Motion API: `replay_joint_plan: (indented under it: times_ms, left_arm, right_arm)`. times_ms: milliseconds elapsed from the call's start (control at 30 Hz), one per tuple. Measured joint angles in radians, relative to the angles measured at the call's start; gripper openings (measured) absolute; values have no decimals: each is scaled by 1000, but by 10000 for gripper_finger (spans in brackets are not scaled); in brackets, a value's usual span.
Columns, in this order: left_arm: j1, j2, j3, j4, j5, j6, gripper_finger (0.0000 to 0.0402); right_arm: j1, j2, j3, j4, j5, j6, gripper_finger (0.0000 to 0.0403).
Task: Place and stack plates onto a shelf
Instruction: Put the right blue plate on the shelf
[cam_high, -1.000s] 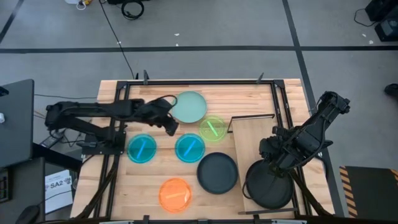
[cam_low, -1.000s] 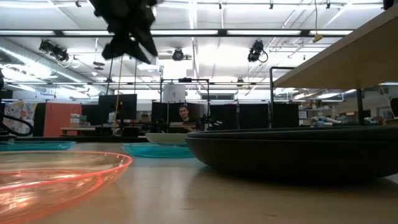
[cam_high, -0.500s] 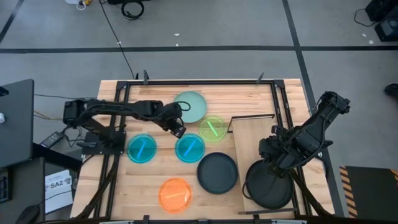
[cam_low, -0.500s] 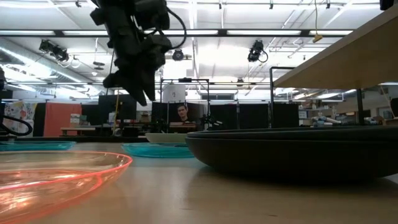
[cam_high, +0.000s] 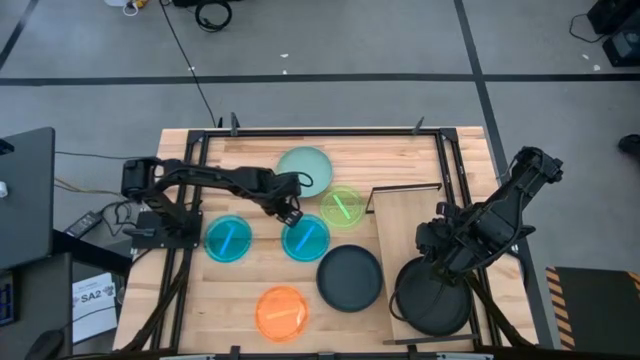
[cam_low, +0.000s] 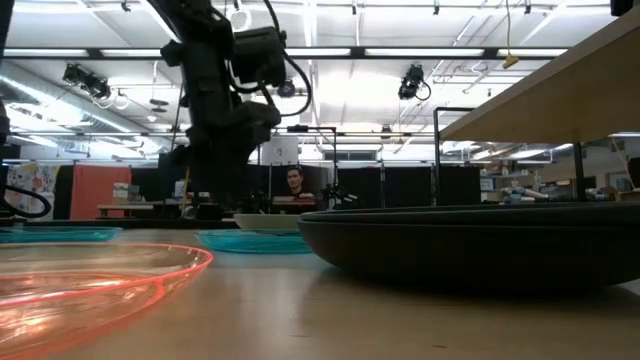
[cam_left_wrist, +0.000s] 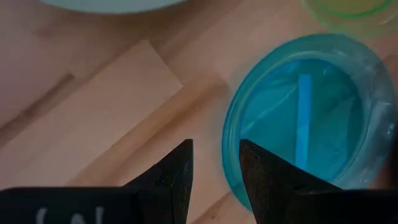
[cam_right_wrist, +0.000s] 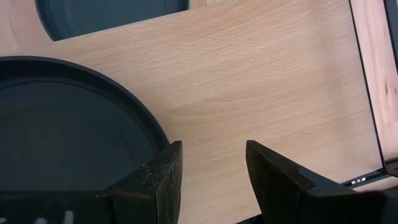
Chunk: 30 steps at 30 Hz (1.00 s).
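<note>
The cyan plate (cam_left_wrist: 305, 118) lies on the planked tabletop (cam_left_wrist: 93, 106), its rim just ahead of the left gripper (cam_left_wrist: 216, 163), whose fingers stand parted and empty. Thin translucent plastic, probably light, stiff and slick; best pinched at the raised rim. The right gripper (cam_right_wrist: 208, 165) hangs open beside a matte black plate (cam_right_wrist: 62, 137) on the smooth shelf (cam_right_wrist: 261, 74).

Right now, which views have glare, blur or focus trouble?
Low view: bright ceiling lights backlight the left arm into a silhouette; the near orange plate is soft and glowing. Left wrist view: the cyan plate and end effector fingers are slightly out of focus. High view: even light, no glare. Right wrist view: sharp on the shelf.
</note>
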Motion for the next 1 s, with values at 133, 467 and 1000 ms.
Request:
replay_joint_plan:
  times_ms: [133,467,1000]
  left_arm:
    - [-1,35,0,7,28,0,137]
    - [0,83,0,35,63,-5,137]
    - [-23,136,-1,74,87,-33,128]
  right_arm:
    - [0,0,0,1,0,0,183]
    - [0,0,0,10,0,0,183]
    - [0,0,0,15,-3,0,183]
